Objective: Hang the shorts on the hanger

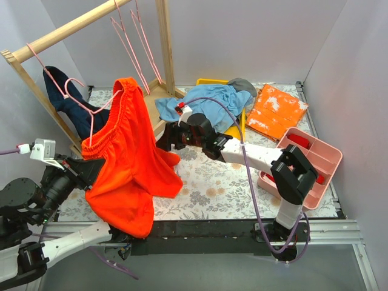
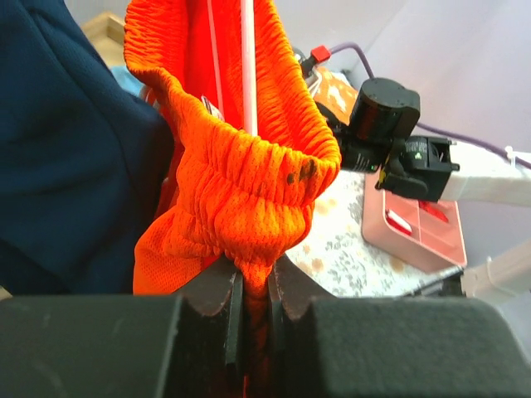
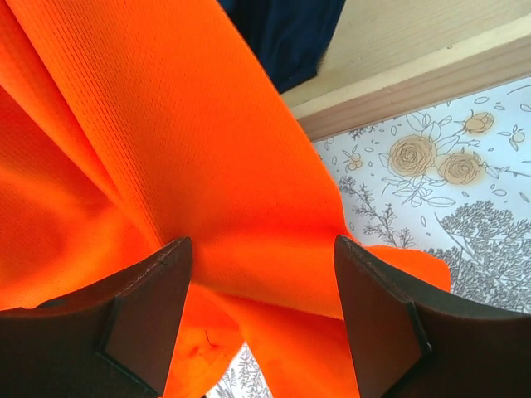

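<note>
Fingers [image 2: 207, 303] of the left gripper [image 2: 253, 308] are pinched together on a bunched fold of waistband, holding the shorts [image 1: 130, 157] up beside the wooden rack [image 1: 66, 29]. The right gripper [image 3: 261, 249] has its fingers wide apart and grips nothing. Orange cloth lies between them, by the lower leg hem.

Position: the waistband is raised near the navy garment [image 1: 66, 100], and the legs drape down onto the floral table cover [image 1: 212, 188].

Progress: in the left wrist view, a rod of the pink hanger [image 2: 247, 75] runs through the open waistband, so threading looks begun. I cannot tell whether the shorts sit evenly on the hanger, or what carries its hook.

Left to do, by my judgement: seat the waistband fully, release the left pinch, and confirm the hanger hangs from the rail.
</note>
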